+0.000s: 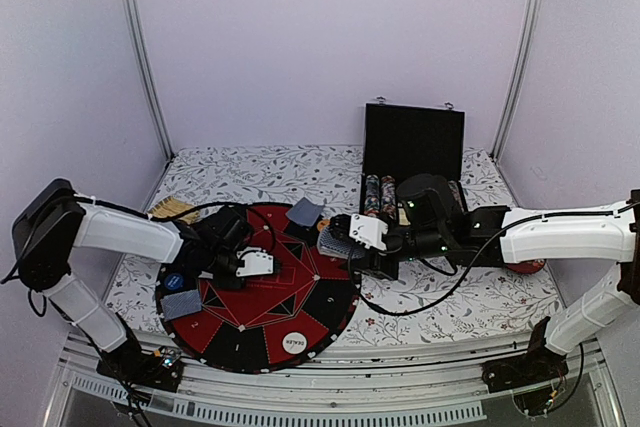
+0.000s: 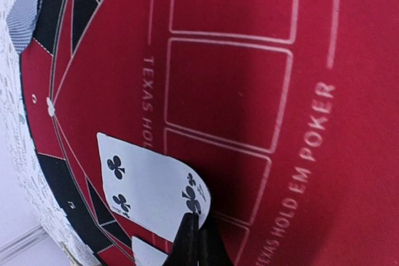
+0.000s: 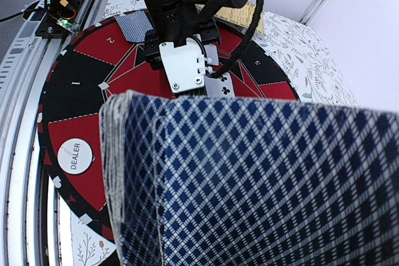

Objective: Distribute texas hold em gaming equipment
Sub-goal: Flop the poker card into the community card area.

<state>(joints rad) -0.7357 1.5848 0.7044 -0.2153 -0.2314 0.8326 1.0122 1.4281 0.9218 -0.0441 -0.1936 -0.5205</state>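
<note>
Pinching a face-up clubs card (image 2: 149,185) by its corner, the left hand (image 2: 194,236) sits low over the red mat (image 2: 237,91); the right hand (image 1: 342,243) clasps the blue-backed deck (image 3: 262,185) at the mat's edge.

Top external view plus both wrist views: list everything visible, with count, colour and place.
poker mat: one, red and black, round, left half of the table
DEALER disc: one, white, mat's near edge
blue disc: one, mat's left edge
face-down cards: two, grey-blue backs, mat's left and far edges
clubs card: one, white face, over the mat
deck: one, blue-checked backs, above mat's right side
case: one, black, open, far right
chip stacks: several, mixed colours, in the case
tablecloth: one, white floral
left gripper: shut on the clubs card
right gripper: shut on the deck
</note>
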